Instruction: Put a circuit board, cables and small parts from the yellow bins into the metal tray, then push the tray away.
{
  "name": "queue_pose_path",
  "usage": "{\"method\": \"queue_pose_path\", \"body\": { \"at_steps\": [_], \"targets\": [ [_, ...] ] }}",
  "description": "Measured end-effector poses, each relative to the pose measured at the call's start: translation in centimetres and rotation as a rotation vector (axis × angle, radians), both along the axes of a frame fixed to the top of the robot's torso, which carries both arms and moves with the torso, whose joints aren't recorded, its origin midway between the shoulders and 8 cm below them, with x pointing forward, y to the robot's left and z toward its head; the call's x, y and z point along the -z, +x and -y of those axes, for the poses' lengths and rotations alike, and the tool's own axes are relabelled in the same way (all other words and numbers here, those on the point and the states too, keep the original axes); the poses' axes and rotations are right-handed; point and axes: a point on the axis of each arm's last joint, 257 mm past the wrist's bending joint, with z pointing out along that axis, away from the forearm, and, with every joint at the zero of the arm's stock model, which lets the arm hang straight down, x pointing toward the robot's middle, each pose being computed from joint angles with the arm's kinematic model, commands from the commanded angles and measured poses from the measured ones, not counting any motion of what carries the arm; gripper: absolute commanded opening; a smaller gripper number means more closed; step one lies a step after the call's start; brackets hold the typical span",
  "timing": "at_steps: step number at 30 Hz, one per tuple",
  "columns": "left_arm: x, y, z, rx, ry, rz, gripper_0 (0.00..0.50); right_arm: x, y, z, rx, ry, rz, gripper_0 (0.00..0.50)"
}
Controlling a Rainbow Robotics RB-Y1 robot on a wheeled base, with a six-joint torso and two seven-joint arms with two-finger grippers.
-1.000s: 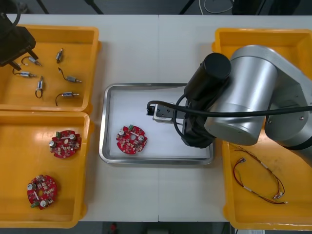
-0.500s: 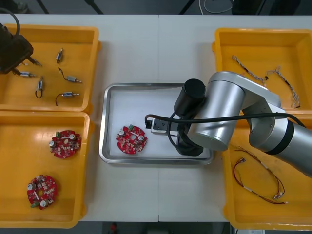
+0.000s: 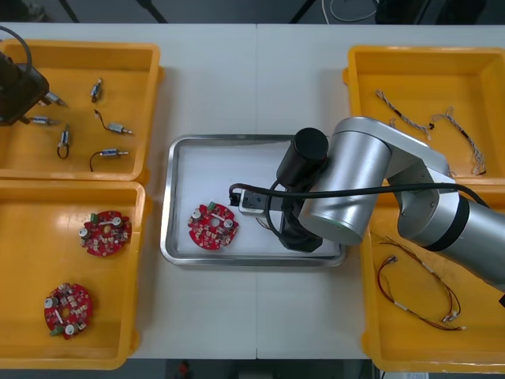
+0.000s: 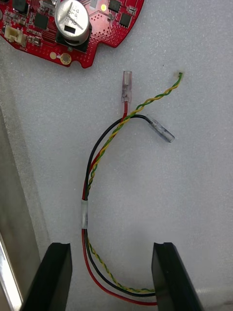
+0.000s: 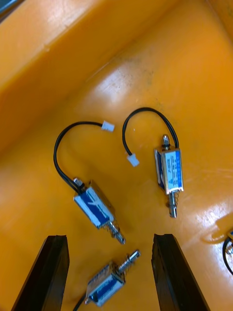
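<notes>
**Right gripper open over a cable in the tray; left gripper open above small parts**

The right gripper (image 4: 112,277) hangs low over the metal tray (image 3: 169,197). Its two black fingers stand wide apart and hold nothing. Between them, flat on the tray's white floor, lies a cable (image 4: 89,194) of red, black and twisted yellow-green strands. Its bend curls round near the base of the fingers, close to one of them. Its loose ends point toward a round red circuit board (image 4: 73,29) that lies just beyond, apart from the cable. From above, the board sits in the tray's left half and the right arm's bulk covers much of the right half.

Judged from this, the cable is delivered and the step is to lift clear. The gripper should rise straight up with its fingers wide, because a sideways move could catch the bend and drag the cable out of place or against the board.

On the other side, the left gripper (image 5: 109,272) hovers over the far yellow bin (image 3: 130,75) on the robot's left, fingers also wide and empty. Three small metal parts (image 5: 168,170) with thin black leads lie on the bin floor under it, one almost between the fingers. A good pick would centre on one part's body, set the fingers across its narrow sides, and avoid pinching a lead or a neighbouring part.
</notes>
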Motion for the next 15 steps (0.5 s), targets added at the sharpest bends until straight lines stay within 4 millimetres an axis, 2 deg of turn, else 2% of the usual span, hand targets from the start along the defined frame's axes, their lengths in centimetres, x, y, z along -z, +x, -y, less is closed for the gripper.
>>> {"method": "queue_pose_path", "body": {
  "at_steps": [9, 15],
  "targets": [
    [2.1, 0.9, -1.5, -0.016, 0.056, 0.035, 0.500, -0.7, -0.1, 0.5, 0.012, -0.011, 0.000, 0.500],
    [3.8, 0.8, -2.1, -0.022, 0.083, 0.029, 0.500, -3.8, -0.3, 2.0, 0.047, -0.028, 0.036, 0.500]
  ]
}}
